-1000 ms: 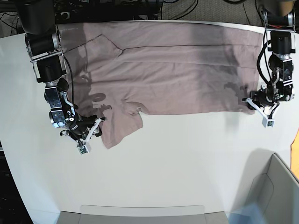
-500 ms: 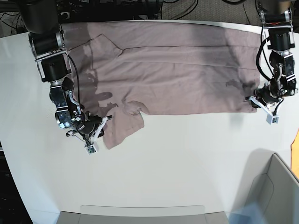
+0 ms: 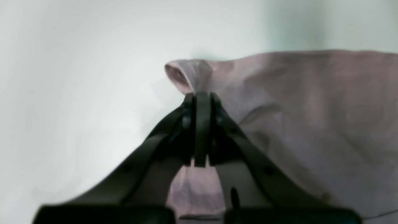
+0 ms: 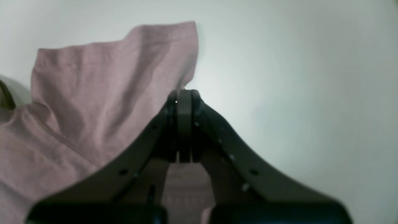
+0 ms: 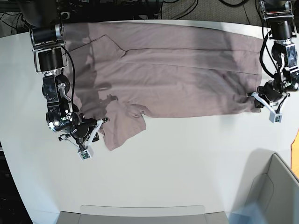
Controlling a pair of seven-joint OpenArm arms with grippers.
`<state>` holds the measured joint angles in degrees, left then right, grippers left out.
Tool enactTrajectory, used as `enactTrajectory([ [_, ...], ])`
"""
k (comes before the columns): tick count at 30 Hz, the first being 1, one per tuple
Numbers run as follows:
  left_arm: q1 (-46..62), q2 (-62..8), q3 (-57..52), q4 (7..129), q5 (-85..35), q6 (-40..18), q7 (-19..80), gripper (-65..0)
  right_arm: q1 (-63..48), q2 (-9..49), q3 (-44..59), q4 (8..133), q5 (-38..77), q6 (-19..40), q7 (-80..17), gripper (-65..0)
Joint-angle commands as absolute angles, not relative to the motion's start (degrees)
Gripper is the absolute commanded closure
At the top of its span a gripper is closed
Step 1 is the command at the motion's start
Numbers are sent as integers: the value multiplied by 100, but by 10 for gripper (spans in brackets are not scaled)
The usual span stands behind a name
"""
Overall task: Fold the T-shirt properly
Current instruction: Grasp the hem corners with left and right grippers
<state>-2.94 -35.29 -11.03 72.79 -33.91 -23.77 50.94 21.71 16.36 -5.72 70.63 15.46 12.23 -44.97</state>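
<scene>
Right gripper (image 4: 184, 96): dark, seen from behind, both jaws pressed together at the tip with no gap visible; no cloth is pinched there. T-shirt (image 4: 93, 93): dusty pink-mauve, filling the left half of the view, its edge rising in a peak just left of and above the jaw tips, a seam running diagonally across the lower left; more of the fabric shows between the gripper's arms, below the tips. Table (image 4: 295, 77): plain white surface, right half and top of view
</scene>
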Motion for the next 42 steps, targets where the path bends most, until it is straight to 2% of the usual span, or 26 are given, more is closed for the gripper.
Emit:
enactTrajectory([
  [1,-330,-3688,-1297,7398,-3398,-2369,4980,0,2273,1701,-523,7266,1604,1235,-4347,0],
  [6,-277,-3688,-1402,7407,-3389,-2378,4980,0,2343,1701,-523,7064,1596,1235,-4330,0],
  [7,-286,-3688,-1402,7407,-3389,-2378,4980,0,2413,1675,-523,7002,1596,1235,-4330,-32],
  [10,-303,-3679,-1402,7407,-3389,-2378,4980,0,2571,1657,-558,6712,1596,1235,-4163,-204],
  [12,-303,-3679,-1402,7407,-3398,-2378,4980,0,2686,1596,-567,6369,1596,1235,-3767,-280],
  [13,-303,-3679,-1402,7407,-3398,-2378,4980,0,2782,1560,-567,6114,1587,1235,-3591,-298],
  [20,-303,-3679,-1402,7407,-3398,-2378,4980,0,3451,1376,-875,4558,1578,1235,-2888,-300],
  [25,-312,-3670,-1402,7407,-3407,-2378,4980,0,3670,1297,-1376,4286,1596,1235,-2782,-300],
  [36,-312,-3556,-1402,7407,-3398,-2378,4980,0,3793,1068,-1446,3407,1578,1218,-2510,-300],
  [42,-312,-3547,-1402,7407,-3398,-2378,4980,0,3486,1059,-1473,3415,1569,1226,-2527,-299],
])
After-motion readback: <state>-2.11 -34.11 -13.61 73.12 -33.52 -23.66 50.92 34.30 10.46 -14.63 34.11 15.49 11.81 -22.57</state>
